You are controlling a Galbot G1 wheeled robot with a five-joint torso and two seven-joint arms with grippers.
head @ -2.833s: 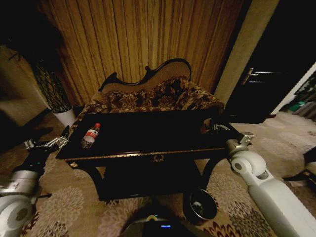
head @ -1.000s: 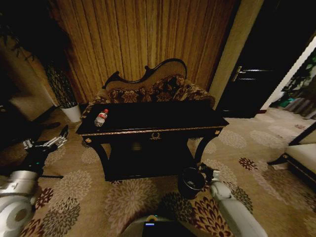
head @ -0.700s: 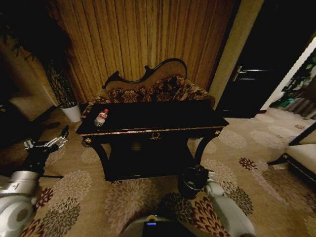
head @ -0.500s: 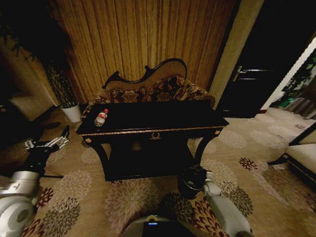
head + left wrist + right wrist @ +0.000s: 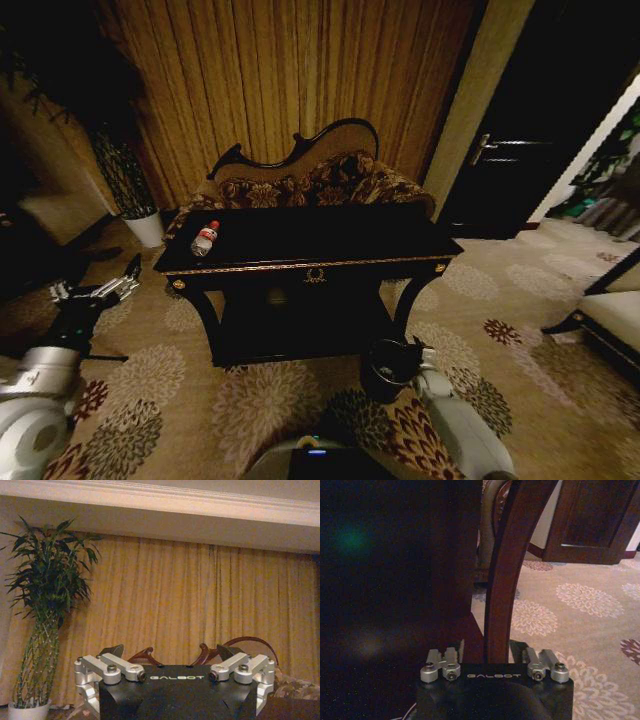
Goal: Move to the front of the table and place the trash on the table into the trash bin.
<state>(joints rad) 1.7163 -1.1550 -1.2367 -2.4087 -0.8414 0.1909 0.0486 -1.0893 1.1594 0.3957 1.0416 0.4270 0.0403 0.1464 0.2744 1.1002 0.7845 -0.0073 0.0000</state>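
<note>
Trash on the table (image 5: 300, 245) is showing as one clear bottle (image 5: 205, 239) with a red cap, lying on its side near the far left corner of the glossy black top; any smaller scraps are too dark to make out. The trash bin (image 5: 386, 368) is standing on the patterned carpet (image 5: 250, 400) by the table's near right leg, its inside too dark to read.

The right gripper (image 5: 410, 352) is hanging low over the bin's right rim, and in the head view it is blending into the black rim, so I cannot tell how its fingers are set. The right wrist view is looking past the gripper body (image 5: 492, 677) at a curved table leg (image 5: 507, 570) rising straight ahead, with the closed dark door (image 5: 592, 520) beyond; its fingertips are cut off by the body. The left gripper (image 5: 100, 292) is idling out to the left of the table above the carpet, fingers spread apart and holding nothing. The left wrist view is showing its linkages (image 5: 175, 675) against the gold curtain (image 5: 200, 610) and a tall potted plant (image 5: 45, 625).

A carved-back sofa (image 5: 300, 180) is sitting behind the table, hidden in its lower part by the tabletop.

Compared with half a second ago, the right gripper is sitting a touch nearer and further right along the bin; bottle, bin and left arm are staying put.
</note>
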